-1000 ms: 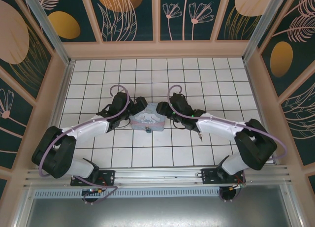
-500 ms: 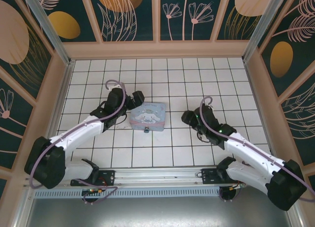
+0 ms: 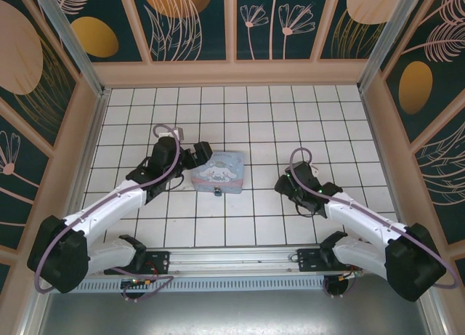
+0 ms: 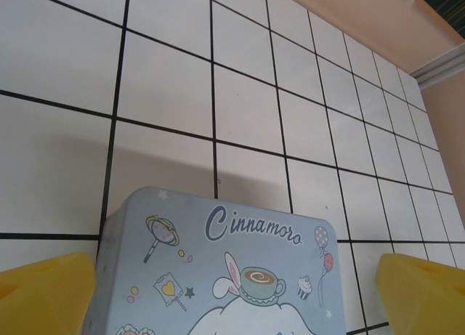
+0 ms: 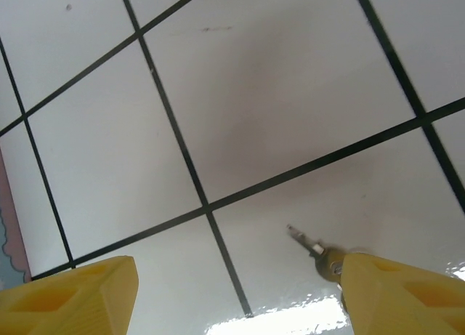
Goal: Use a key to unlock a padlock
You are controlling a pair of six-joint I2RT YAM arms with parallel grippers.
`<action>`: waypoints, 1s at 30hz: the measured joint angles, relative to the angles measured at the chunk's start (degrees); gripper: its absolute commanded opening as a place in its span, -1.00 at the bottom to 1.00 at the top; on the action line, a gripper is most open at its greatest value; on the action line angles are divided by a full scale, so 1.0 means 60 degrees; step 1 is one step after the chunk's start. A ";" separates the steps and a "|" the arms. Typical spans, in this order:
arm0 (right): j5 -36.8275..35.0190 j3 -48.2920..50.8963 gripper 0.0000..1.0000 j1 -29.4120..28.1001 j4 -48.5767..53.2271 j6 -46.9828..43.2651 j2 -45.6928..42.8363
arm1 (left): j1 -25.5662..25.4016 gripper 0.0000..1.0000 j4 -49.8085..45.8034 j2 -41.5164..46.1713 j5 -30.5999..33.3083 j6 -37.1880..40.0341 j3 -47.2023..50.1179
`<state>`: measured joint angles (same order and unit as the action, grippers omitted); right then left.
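Observation:
The padlock [image 3: 216, 192] is a tiny dark spot at the near edge of a pastel tin box [image 3: 220, 171]. My left gripper [image 3: 197, 155] is at the tin's left end. In the left wrist view this gripper [image 4: 232, 295] is open, with its yellow fingers [image 4: 45, 293] on either side of the tin's lid [image 4: 218, 277]. My right gripper [image 3: 282, 184] hangs low over the tiles to the right of the tin. In the right wrist view it [image 5: 236, 299] is open. The thin pale key [image 5: 314, 246] lies flat on a tile, its head partly behind the right fingertip [image 5: 403, 295].
A white tiled floor [image 3: 240, 124] is boxed in by low beige walls [image 3: 232, 73] at the back and both sides. A metal rail [image 3: 232, 261] with the arm bases runs along the near edge. The tin's edge [image 5: 6, 226] shows at the far left of the right wrist view.
My right gripper has drawn back from the tin to the tiles on its right and come down over the key. The left gripper has backed off slightly to the tin's left end.

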<state>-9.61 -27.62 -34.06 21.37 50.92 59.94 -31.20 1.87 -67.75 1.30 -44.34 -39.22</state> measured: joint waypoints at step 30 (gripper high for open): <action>0.0823 0.0725 0.42 -0.0922 -0.1111 0.0117 0.0474 | 0.0000 0.97 0.0222 0.0033 -0.0215 -0.0080 0.0011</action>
<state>-4.67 -23.27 -39.59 14.70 51.62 62.78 -31.20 3.20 -67.55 0.01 -44.82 -39.16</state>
